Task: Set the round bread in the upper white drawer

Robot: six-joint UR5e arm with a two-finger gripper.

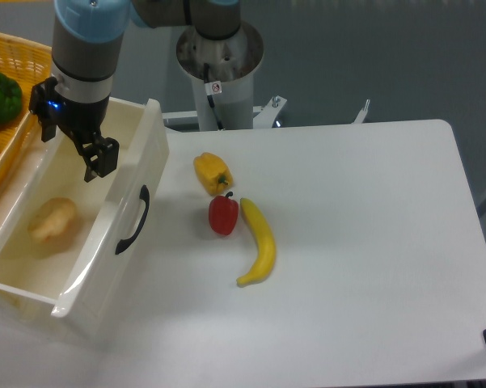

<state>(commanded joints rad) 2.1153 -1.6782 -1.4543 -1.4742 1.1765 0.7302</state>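
Camera view from above showed the upper white drawer (105,279) pulled open at the near left, with the round bread (52,221) lying on its floor, clear of the gripper (73,149). Farther back, that gripper hung over the drawer with nothing between its fingers, which looked spread, though the angle was poor. To the right lay a banana (259,242), red pepper (223,214) and yellow pepper (213,172), with a basket (20,73) at far left.

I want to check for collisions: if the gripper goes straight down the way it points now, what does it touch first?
Probably the bare floor of the upper white drawer. The gripper hangs above it, and the round bread seems off that line; depth is unclear.
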